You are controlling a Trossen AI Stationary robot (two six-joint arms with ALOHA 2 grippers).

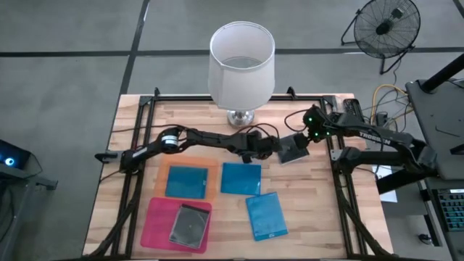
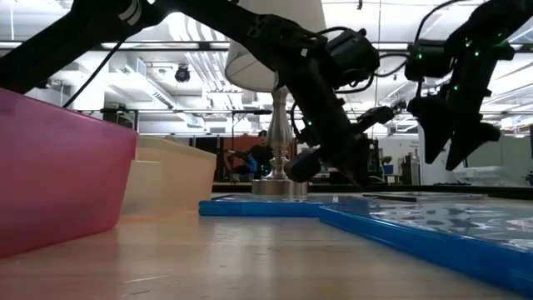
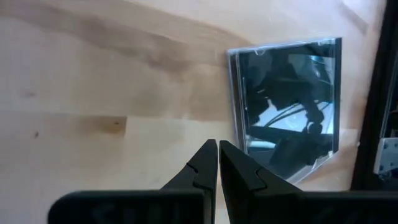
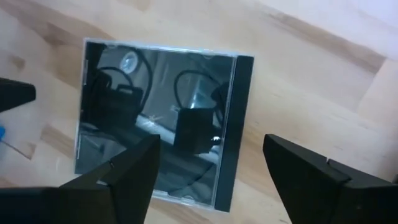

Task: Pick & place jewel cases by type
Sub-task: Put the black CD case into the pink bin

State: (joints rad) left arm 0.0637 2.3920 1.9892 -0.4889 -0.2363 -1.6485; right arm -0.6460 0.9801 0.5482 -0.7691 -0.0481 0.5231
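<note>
Your wooden worktop (image 1: pixel 312 217) carries a white-shaded lamp (image 1: pixel 241 65) at its far edge, with both arms reaching in toward the middle just in front of it. Near the front left lie the two open bins: the orange bin (image 1: pixel 212 168) with a blue jewel case (image 1: pixel 185 181) in it, and the pink bin (image 1: pixel 156 221) nearer the front edge with a dark grey jewel case (image 1: pixel 188 225) in it. Two more blue cases lie bare on the wood: one (image 1: pixel 241 178) just right of the orange bin, the other (image 1: pixel 266 216) in front of it, turned at a slight angle.

The case in play is the dark clear-fronted jewel case (image 4: pixel 158 130), lying flat on the worktop in front of the lamp base, between the two arms. Your right pincer (image 4: pixel 211 174) sits directly over it with its fingers spread wide, one over the case's face and the other beyond its spine edge, and the case is not gripped. Your left pincer (image 3: pixel 217 163) is pressed fully shut and empty, its tips just beside that same case's edge (image 3: pixel 286 99).

In the low view, the right pincer (image 2: pixel 454 146) hangs above the wood.
</note>
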